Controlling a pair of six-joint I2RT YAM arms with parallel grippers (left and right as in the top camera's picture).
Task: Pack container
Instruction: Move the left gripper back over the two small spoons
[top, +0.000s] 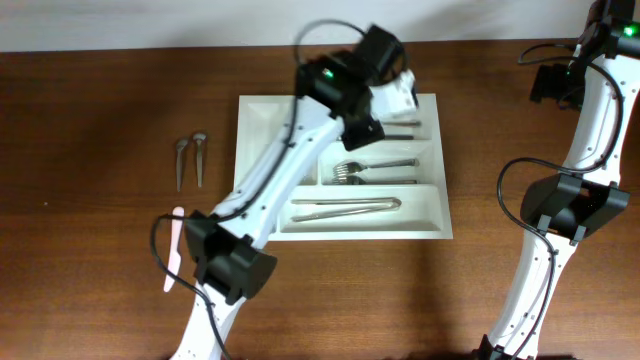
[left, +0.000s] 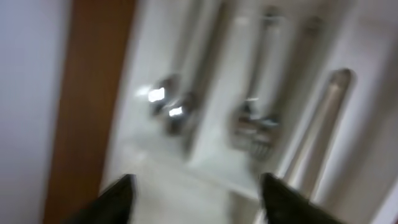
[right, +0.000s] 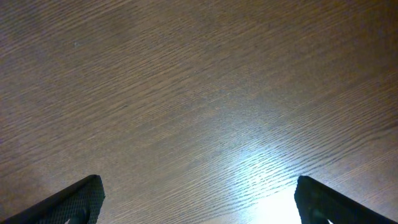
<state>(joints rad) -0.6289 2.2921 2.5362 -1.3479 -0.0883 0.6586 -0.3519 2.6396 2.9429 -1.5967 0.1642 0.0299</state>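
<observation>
Dark wood table (top: 90, 90), white wall (top: 150, 20) behind, lamp glare.

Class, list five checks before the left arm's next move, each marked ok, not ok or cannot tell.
1. Left jaws open, nothing between them: ok.
2. Right jaws open over bare table: ok.
3. Container sits flat: ok.
4. All utensils packed: not ok; two spoons and a pale pink utensil lie outside, left of it.
5. Left wrist view sharp: not ok, blurred.
</observation>
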